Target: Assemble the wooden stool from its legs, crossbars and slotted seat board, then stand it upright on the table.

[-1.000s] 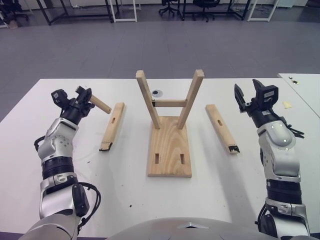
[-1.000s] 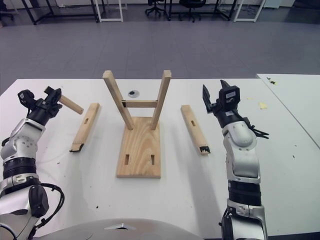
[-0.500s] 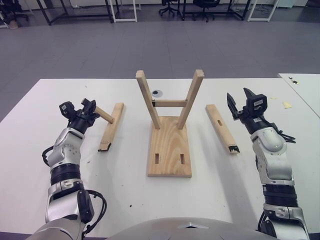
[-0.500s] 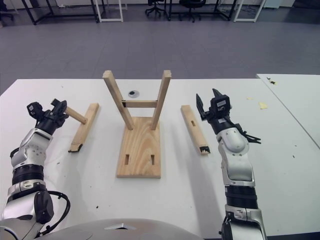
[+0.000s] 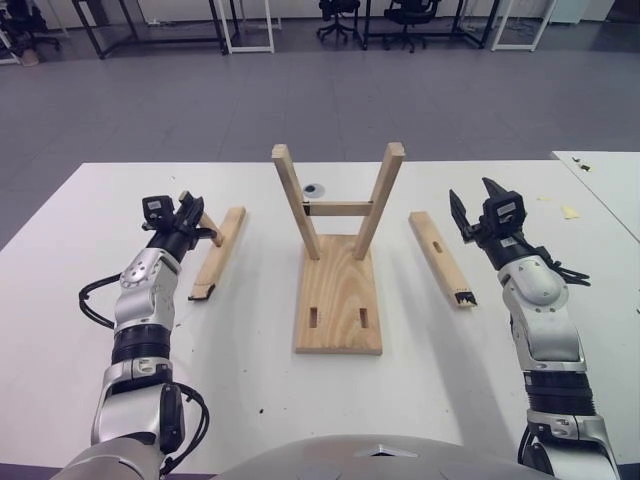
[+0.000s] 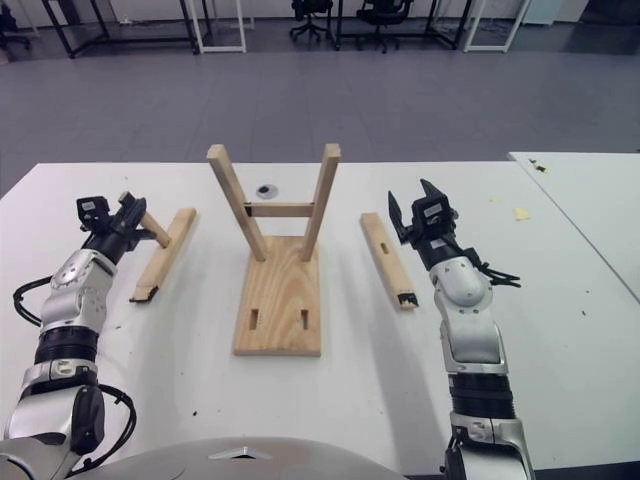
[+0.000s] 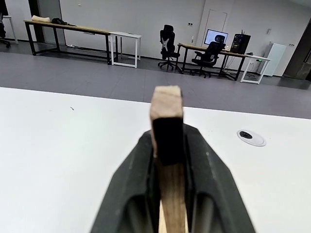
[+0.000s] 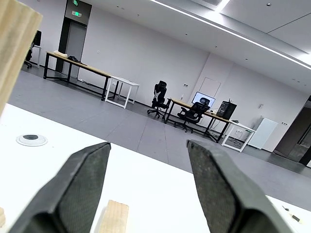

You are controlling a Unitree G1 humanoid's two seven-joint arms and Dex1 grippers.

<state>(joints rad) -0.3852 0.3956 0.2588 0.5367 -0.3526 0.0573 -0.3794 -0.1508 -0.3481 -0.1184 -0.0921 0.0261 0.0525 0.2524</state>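
The slotted seat board (image 5: 338, 305) lies flat mid-table. Two legs (image 5: 296, 200) (image 5: 378, 198) stand up from its far end, joined by a crossbar (image 5: 340, 208). One loose leg (image 5: 219, 251) lies left of the board, another loose leg (image 5: 441, 257) right of it. My left gripper (image 5: 190, 222) is shut on a short loose crossbar (image 7: 166, 111), held just left of the left loose leg's far end. My right gripper (image 5: 472, 192) stands open with nothing in it, just right of the right loose leg's far end (image 8: 112, 216).
A round cable grommet (image 5: 314, 187) sits in the white table (image 5: 250, 390) behind the upright legs. A second table (image 5: 600, 170) stands at the far right. Open floor with desks and chairs lies beyond.
My left gripper has carried the short crossbar rightward, up to the left loose leg. My right gripper has come leftward and lower, toward the right loose leg, still open.
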